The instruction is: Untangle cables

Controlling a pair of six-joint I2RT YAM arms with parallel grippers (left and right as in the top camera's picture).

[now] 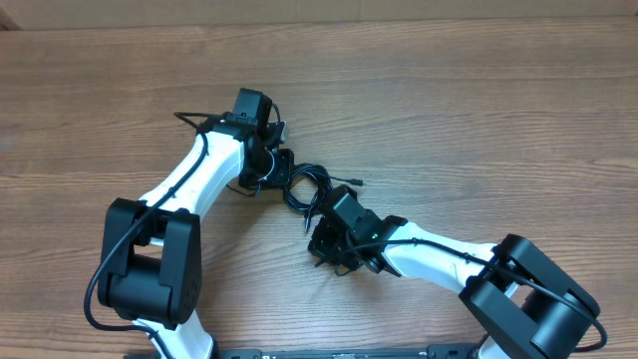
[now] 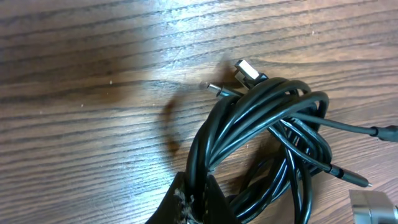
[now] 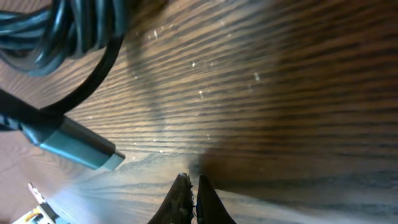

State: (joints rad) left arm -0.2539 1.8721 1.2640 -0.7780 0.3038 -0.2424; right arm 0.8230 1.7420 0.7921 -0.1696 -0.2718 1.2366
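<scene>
Untangling progress: barely begun, by my judgement; the cables (image 1: 304,187) lie in one knotted coil mid-table, between both arms.
Left gripper (image 2: 194,198): fingers closed, seemingly pinching a strand at the coil's left edge.
Right gripper (image 3: 193,194): closed, holding nothing, just nearer than the coil.
Cable material: thin, glossy black, rubbery loops; silver-tipped plugs (image 2: 245,68) poke out.
Table (image 1: 478,90): matte, grained wood.

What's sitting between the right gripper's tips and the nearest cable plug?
Nothing. In the right wrist view, only bare wooden table separates the shut right gripper from the flat plug of the cables.
</scene>
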